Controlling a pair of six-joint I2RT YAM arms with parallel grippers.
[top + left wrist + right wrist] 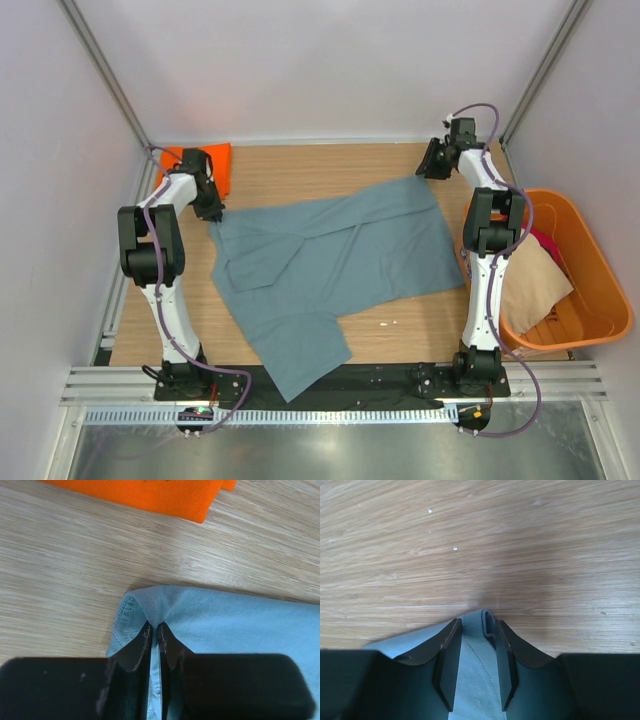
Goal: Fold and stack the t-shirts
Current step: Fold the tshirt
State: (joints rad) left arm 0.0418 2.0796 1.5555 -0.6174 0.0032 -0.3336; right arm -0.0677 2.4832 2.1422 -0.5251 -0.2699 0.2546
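A large grey-blue t-shirt lies spread on the wooden table, one sleeve hanging over the near edge. My left gripper is at its far-left corner. In the left wrist view the gripper is shut on a pinched fold of the grey-blue cloth. My right gripper is at the far-right corner. In the right wrist view it stands open, with the hemmed corner of the shirt lying between the jaws. A folded orange t-shirt lies at the far left and also shows in the left wrist view.
A rigid orange plastic tub stands off the table's right side, holding a beige shirt and a red one. White walls and metal frame posts enclose the table. Bare wood shows behind the shirt.
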